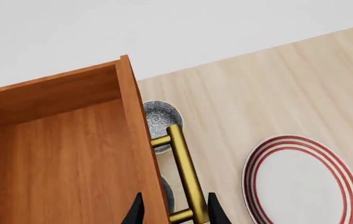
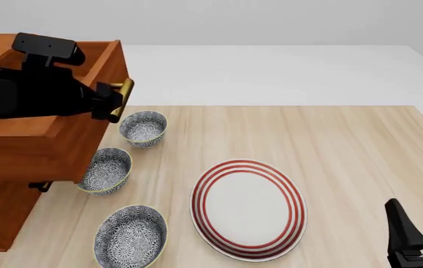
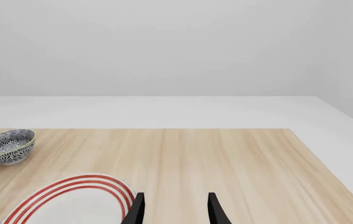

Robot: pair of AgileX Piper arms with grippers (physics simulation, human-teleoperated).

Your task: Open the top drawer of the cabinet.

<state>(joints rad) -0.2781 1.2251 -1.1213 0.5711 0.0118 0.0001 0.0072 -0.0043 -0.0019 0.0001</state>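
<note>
The left gripper (image 1: 175, 213) is open by the top drawer's (image 1: 58, 158) handle (image 1: 183, 172); pulling straight outward avoids jamming. The right gripper (image 3: 175, 210) idles open.

Front camera overlooks the table (image 2: 345, 145); wrist cameras sit low, close.

At the left edge of the front view stands the cabinet (image 2: 3, 212), a reddish-brown wooden chest. Its top drawer (image 2: 62, 139) is pulled well out toward the right, showing a plain wood inside, with its brass handle (image 2: 122, 99) at the upper left.
</note>
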